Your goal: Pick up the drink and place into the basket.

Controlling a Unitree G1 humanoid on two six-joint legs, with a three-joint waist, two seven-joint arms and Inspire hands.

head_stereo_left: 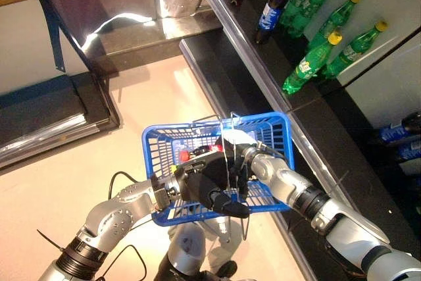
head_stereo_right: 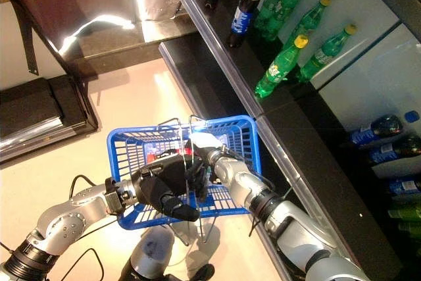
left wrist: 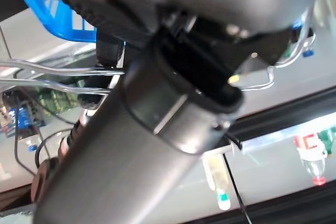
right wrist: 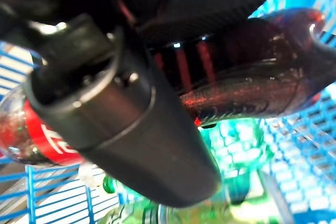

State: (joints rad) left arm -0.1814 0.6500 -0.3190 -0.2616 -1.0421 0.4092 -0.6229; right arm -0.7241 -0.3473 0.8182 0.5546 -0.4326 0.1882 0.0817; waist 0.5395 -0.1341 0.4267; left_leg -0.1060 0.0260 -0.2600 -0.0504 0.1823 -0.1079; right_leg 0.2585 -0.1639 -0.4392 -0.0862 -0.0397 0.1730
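Note:
A blue plastic basket hangs in front of me over the floor. My left hand is curled round its wire handles at the near rim. My right hand reaches down inside the basket. In the right wrist view its thumb and fingers are closed on a dark cola bottle with a red label, held lying sideways. Under it a green bottle lies on the basket floor. A red cap shows through the mesh.
A dark shelf edge runs along my right side. On it stand several green bottles, and a cola bottle stands there. More bottles stand farther along the same shelf. A dark shelf unit stands at left.

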